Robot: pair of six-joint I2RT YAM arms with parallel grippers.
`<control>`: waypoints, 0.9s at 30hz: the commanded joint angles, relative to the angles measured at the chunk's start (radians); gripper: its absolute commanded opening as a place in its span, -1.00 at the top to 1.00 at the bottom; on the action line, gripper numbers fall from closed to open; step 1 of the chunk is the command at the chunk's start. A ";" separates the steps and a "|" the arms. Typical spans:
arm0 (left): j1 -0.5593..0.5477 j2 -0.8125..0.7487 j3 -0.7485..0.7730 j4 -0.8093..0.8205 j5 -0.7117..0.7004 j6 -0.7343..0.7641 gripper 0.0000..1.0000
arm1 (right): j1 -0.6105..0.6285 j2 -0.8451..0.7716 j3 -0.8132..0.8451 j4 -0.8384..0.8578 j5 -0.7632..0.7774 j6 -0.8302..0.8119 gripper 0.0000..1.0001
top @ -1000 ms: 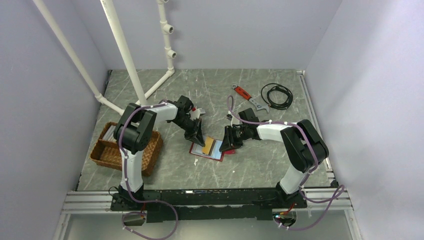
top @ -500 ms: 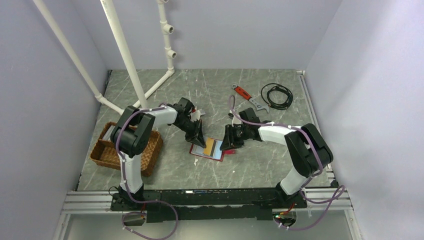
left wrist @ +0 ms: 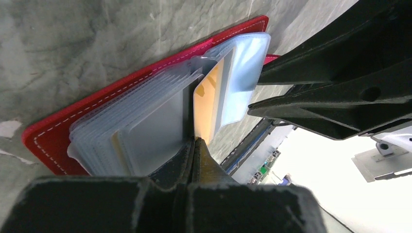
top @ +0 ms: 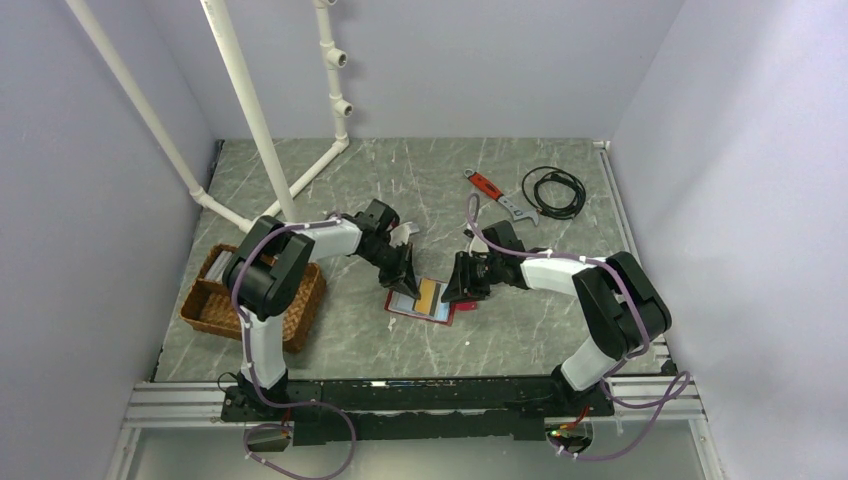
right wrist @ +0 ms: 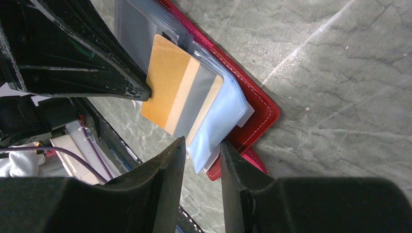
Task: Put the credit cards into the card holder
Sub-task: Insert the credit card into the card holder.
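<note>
The left pincer (left wrist: pixel 194 145) is pressed together on the near edge of the gold-brown card (left wrist: pixel 206 104). The far end of this card goes under a pale sleeve flap (right wrist: pixel 216 128) of the open red card holder (left wrist: pixel 51 141), just in front of the tips. The right pincer (right wrist: pixel 203 148) faces it, its fingers a little apart around that flap. I cannot tell whether it grips. The holder lies on the table (right wrist: pixel 330 73).
</note>
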 commanded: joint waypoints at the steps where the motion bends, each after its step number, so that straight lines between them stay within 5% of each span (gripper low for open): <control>1: -0.026 -0.012 -0.020 0.062 -0.015 -0.045 1.00 | -0.002 0.009 -0.016 0.065 -0.008 0.019 0.31; 19: -0.104 0.035 0.041 0.046 -0.055 -0.068 0.97 | -0.010 -0.018 -0.034 0.050 0.012 0.007 0.40; 24: -0.103 -0.029 0.072 -0.041 -0.132 -0.025 0.40 | -0.015 -0.034 -0.026 0.017 0.035 -0.020 0.38; 27: -0.104 -0.075 0.082 -0.056 -0.133 -0.022 0.22 | -0.016 -0.040 -0.020 0.004 0.035 -0.033 0.38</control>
